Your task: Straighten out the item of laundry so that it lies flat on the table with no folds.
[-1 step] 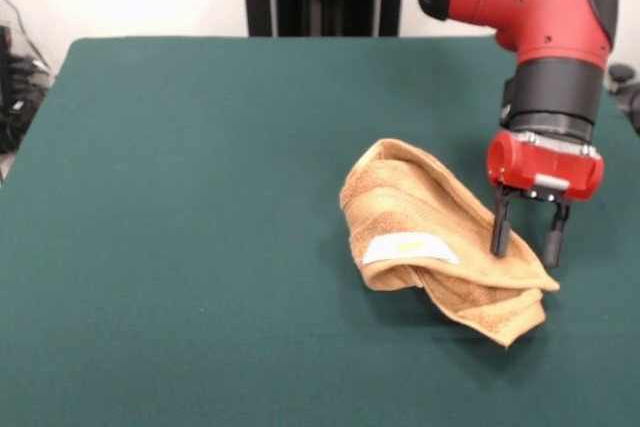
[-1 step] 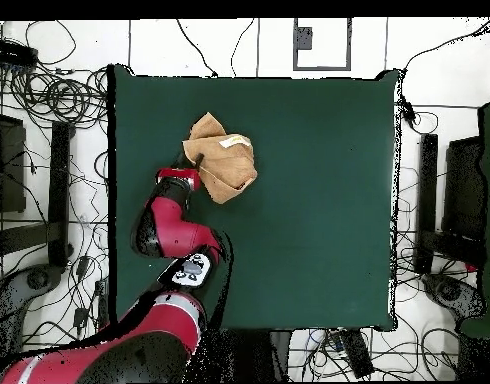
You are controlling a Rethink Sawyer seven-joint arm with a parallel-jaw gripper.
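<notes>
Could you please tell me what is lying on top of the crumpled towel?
A small white-yellow tag shows on the towel. The open claw stands at its edge. What lies under its folds is covered.

A tan towel point(image 1: 440, 237) of rough, looped terry cloth with a smooth white tag point(image 1: 410, 247) lies on a matt, felt-like green worktop point(image 1: 200, 197). The arm's point(image 1: 540, 7) red shell looks like glossy plastic.
</notes>
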